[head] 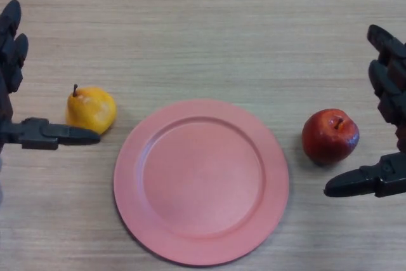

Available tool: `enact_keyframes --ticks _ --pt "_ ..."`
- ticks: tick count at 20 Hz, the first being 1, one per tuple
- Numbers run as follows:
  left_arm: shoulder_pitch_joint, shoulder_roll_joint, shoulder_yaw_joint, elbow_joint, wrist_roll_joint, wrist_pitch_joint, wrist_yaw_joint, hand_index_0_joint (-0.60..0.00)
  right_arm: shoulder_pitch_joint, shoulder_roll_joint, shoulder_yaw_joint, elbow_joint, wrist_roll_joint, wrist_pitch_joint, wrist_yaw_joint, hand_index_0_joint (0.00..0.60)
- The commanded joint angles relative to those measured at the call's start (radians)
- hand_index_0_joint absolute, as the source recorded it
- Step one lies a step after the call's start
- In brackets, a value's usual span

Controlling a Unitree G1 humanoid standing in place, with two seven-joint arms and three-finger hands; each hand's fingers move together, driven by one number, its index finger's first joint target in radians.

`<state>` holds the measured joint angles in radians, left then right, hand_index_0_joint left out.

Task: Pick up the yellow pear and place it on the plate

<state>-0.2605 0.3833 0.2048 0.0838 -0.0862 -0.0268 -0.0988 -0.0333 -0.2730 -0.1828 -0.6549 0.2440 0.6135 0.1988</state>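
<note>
A yellow pear [91, 110] with a short brown stem lies on the wooden table, left of the pink plate [201, 181]. The plate is bare and sits in the lower middle of the head view. My left hand [10, 49] stands open at the left edge, its thumb [54, 134] stretched out just in front of the pear and its fingers straight behind and to the left. The pear lies between thumb and fingers, with no grip on it. My right hand [388, 80] is open at the right edge.
A red apple [330, 136] rests right of the plate, between the right hand's thumb [365, 182] and fingers, untouched. The wooden table [209, 30] stretches away behind the plate.
</note>
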Motion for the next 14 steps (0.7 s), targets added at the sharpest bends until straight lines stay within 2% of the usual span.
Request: enact_keyframes --ticks 1,4,7,9,12,14 --pt "-0.074 0.049 0.013 0.036 0.032 -0.185 0.027 0.0 -0.023 -0.026 -0.058 -0.068 0.059 -0.087 -0.023 0.0" --pt "-0.148 0.042 -0.007 0.233 0.072 -0.301 0.096 0.0 -0.016 -0.031 -0.072 -0.079 0.059 -0.085 -0.021 0.0" --pt "-0.206 0.031 -0.031 0.371 0.02 -0.304 0.093 0.0 -0.013 -0.028 -0.073 -0.088 0.057 -0.083 -0.022 0.0" --pt "-0.24 0.031 -0.043 0.481 0.057 -0.38 0.126 0.0 -0.018 -0.035 -0.079 -0.086 0.05 -0.083 -0.017 0.0" --pt "-0.283 0.031 -0.057 0.602 0.024 -0.403 0.085 0.0 -0.009 -0.032 -0.086 -0.088 0.047 -0.094 -0.014 0.0" --pt "-0.324 0.029 -0.061 0.708 0.039 -0.474 0.094 0.0 -0.006 -0.031 -0.086 -0.092 0.047 -0.087 -0.012 0.0"
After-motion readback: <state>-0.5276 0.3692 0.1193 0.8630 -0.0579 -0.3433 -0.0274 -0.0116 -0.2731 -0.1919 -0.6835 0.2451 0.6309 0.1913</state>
